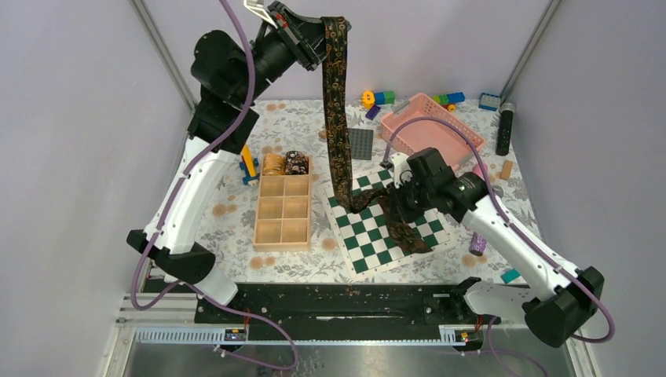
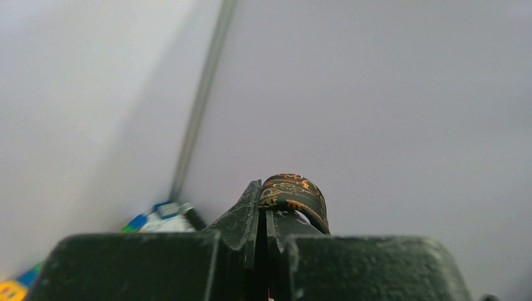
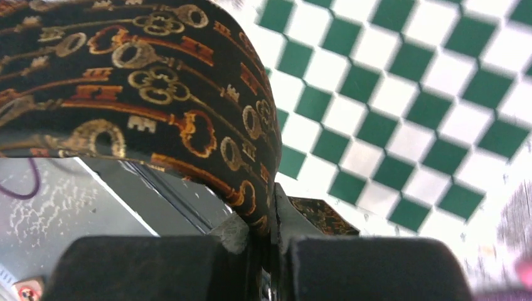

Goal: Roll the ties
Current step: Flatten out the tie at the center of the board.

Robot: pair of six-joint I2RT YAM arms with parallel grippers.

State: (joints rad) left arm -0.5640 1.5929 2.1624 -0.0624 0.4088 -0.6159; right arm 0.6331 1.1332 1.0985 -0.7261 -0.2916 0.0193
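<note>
- High above the back of the table, the left gripper (image 1: 318, 38) is clenched on one end of the dark key-patterned tie (image 1: 336, 118); its wrist view shows the cloth folded over one finger (image 2: 295, 194), with the jaws pressed together.
- From that grip the tie hangs as a long strip down toward the green-checked mat (image 1: 369, 245); above the mat it bends to the right gripper, and its tail hangs over the squares toward the near edge.
- Well above the mat, the right gripper (image 1: 395, 206) is clamped on the tie close to that bend; its wrist view shows the fabric arching away from jaws closed tight on it.
- The end hanging over the mat looks like the wide one, though the arm hides part of it.
- In the wooden box (image 1: 257, 208), a golden-tan coil (image 1: 273, 163) and a dark coil (image 1: 296, 162) sit side by side in the two back cells; so I judge two ties done and this one the last.
- The step in hand seems to be stretching the tie straight between the two grippers; no turn is wound yet.
- The next move calls for laying the strip flat without a twist, then turning one end over itself while the other grip keeps light tension; slack would give a loose coil too big for a cell.
</note>
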